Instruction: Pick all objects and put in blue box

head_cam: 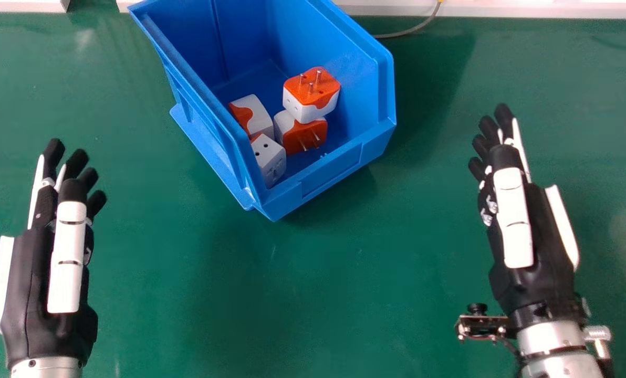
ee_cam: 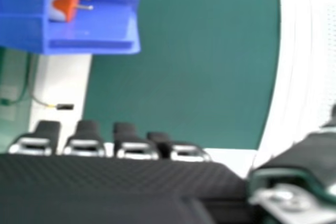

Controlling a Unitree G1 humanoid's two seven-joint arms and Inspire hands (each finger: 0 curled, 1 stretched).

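Note:
In the head view the blue box (head_cam: 308,191) stands at the top middle, with several orange and white plug adapters in it; one adapter (head_cam: 311,94) rests on top of another (head_cam: 302,135), pins up. My left hand (head_cam: 42,220) is at the left, fingers straight and holding nothing. At the right, my right hand (head_cam: 523,226) is open too, apart from the box. The right hand view has the blue box (ee_cam: 94,45) with an adapter (ee_cam: 65,2) inside, and my right hand (ee_cam: 105,182) along the bottom edge.
A green tabletop (head_cam: 271,294) lies under both hands, with a white edge (head_cam: 502,9) at the far side. A thin cable (head_cam: 410,30) runs behind the box to the right.

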